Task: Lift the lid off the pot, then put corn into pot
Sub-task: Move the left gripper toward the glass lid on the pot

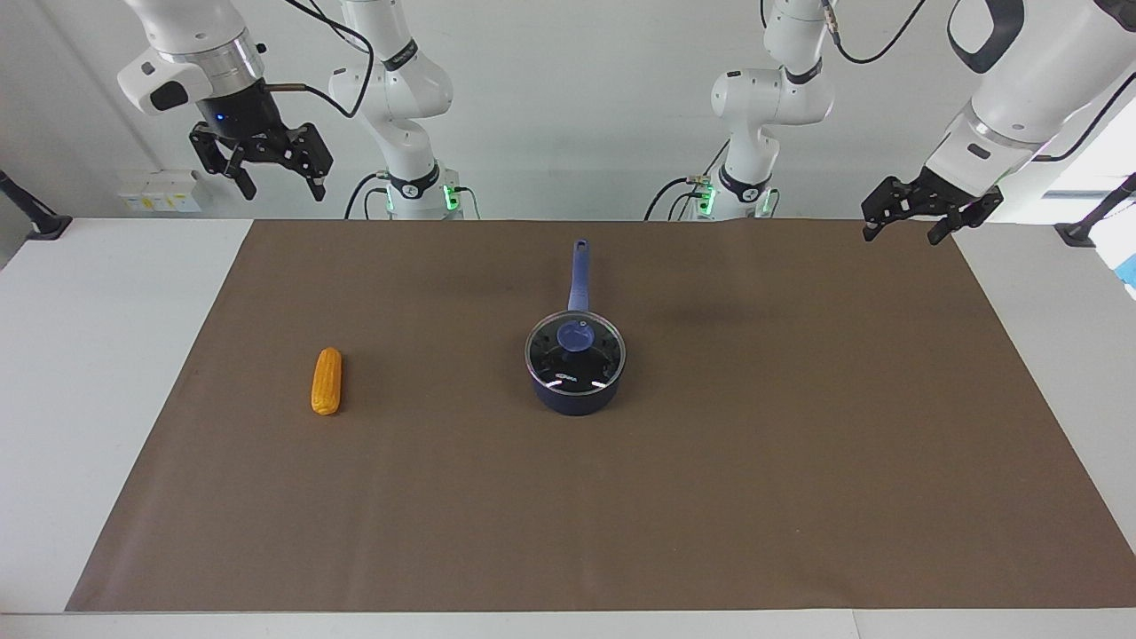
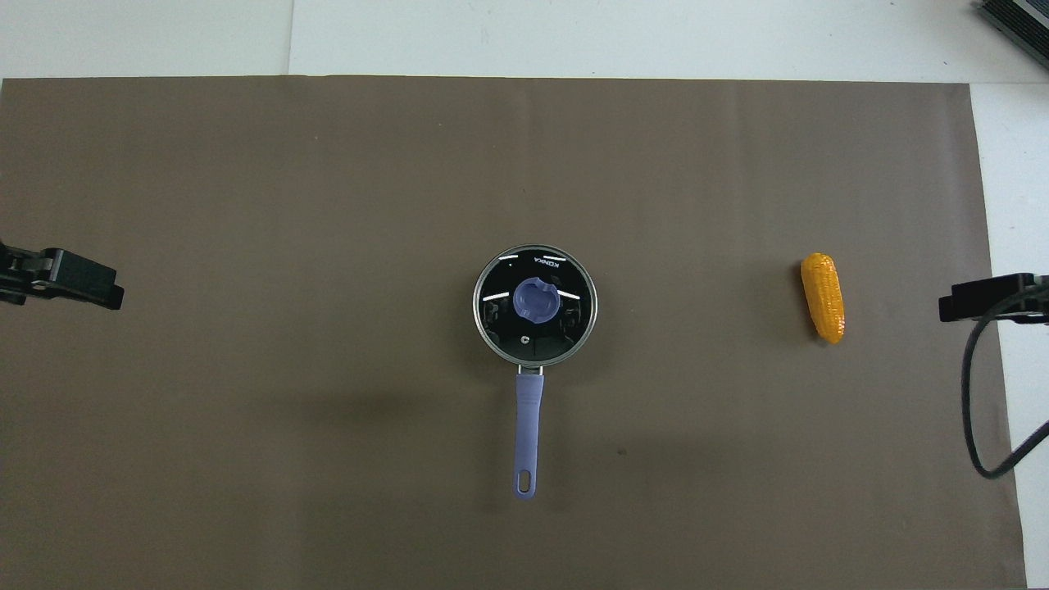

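Observation:
The pot [image 1: 575, 395] is dark blue and stands mid-table on the brown mat, its long handle [image 1: 579, 275] pointing toward the robots. The glass lid [image 1: 575, 349] with a blue knob sits closed on it. In the overhead view the lid [image 2: 535, 303] covers the pot, whose handle [image 2: 529, 426] shows. The corn [image 1: 327, 381] lies on the mat toward the right arm's end; it also shows in the overhead view [image 2: 822, 297]. My right gripper [image 1: 280, 186] is open and empty, held high over the mat's corn-side edge. My left gripper [image 1: 901, 235] is open and empty over the mat at its own end.
The brown mat [image 1: 799, 444] covers most of the white table [image 1: 106, 399]. A black cable [image 2: 979, 410] hangs from the right arm near the corn's end of the mat. Both grippers show at the overhead view's sides: the left gripper [image 2: 82, 283] and the right gripper [image 2: 983, 297].

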`<act>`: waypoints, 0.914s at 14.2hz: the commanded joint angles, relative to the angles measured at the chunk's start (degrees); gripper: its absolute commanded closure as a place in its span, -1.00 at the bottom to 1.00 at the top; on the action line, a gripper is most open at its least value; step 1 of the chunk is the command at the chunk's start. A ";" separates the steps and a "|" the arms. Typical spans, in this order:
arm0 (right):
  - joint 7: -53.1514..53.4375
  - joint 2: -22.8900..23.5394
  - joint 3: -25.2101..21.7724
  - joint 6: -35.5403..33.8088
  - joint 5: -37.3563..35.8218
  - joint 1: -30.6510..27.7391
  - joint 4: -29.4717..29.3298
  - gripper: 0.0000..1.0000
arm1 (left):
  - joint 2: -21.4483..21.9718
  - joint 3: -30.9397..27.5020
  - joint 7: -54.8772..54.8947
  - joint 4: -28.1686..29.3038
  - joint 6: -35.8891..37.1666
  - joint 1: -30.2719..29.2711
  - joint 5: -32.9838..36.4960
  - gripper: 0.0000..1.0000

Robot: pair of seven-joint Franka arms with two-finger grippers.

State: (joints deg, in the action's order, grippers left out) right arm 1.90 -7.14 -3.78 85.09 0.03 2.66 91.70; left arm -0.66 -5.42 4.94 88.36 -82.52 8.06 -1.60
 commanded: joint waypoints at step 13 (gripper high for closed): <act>0.13 -3.57 -0.17 -5.46 1.11 -0.28 -1.62 -1.00 | 1.55 0.15 -11.85 15.09 -16.70 19.43 0.02 -1.00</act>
State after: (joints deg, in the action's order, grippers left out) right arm 1.90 -9.59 -3.78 81.25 0.04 2.71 89.62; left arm 0.13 -4.47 -2.61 101.03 -96.14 24.22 -1.65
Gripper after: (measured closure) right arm 0.000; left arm 0.000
